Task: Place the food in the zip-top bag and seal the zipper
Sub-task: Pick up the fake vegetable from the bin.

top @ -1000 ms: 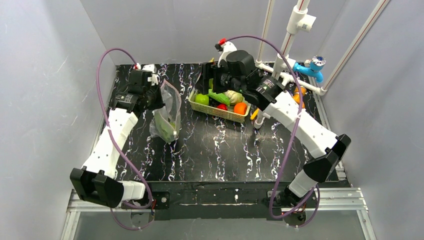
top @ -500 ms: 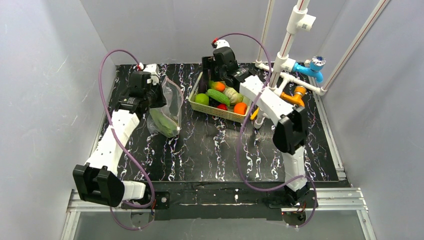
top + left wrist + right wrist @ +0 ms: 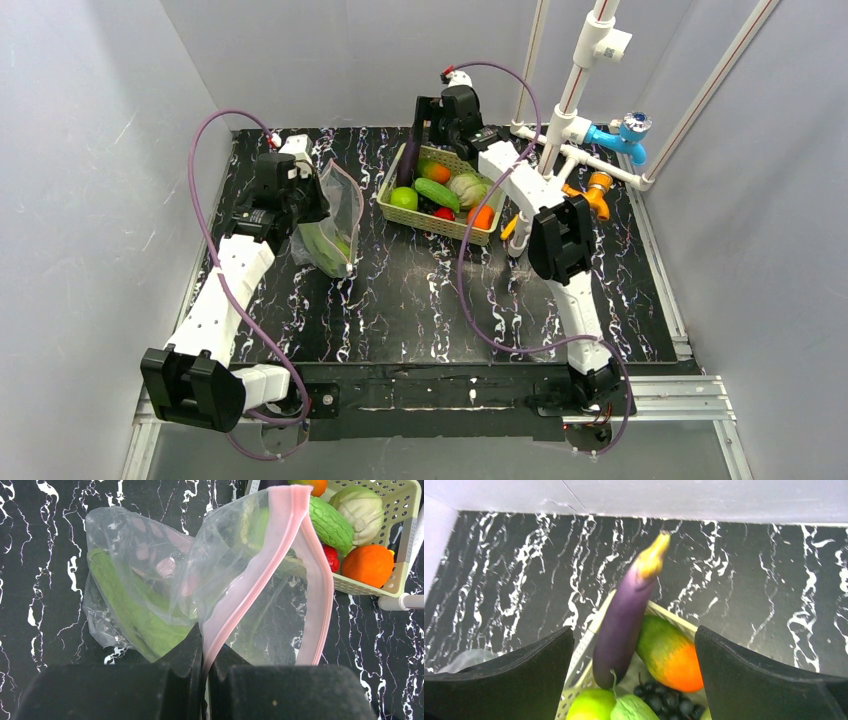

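The zip-top bag (image 3: 338,212) stands on the table's left side with big green leaves (image 3: 135,622) inside. My left gripper (image 3: 206,652) is shut on one side of its pink zipper (image 3: 260,565), and the mouth gapes toward the basket. My right gripper (image 3: 634,630) hangs open above the far left end of the cream basket (image 3: 440,226), holding nothing. Under its jaws lie a dark purple eggplant (image 3: 624,615), a mango (image 3: 671,657), a green apple (image 3: 591,706) and dark grapes (image 3: 669,700). Cucumber (image 3: 437,193), cabbage (image 3: 467,188), orange (image 3: 481,216) and a small red piece (image 3: 444,213) also fill the basket.
A white pipe frame (image 3: 580,90) with a blue fitting (image 3: 625,135) and an orange one (image 3: 598,190) stands at the back right, close behind the right arm. Grey walls close in the table on three sides.
My right arm has lowered its gripper toward the basket's far left end, jaws spreading a little wider. The left gripper has kept its hold, shifting the bag slightly.
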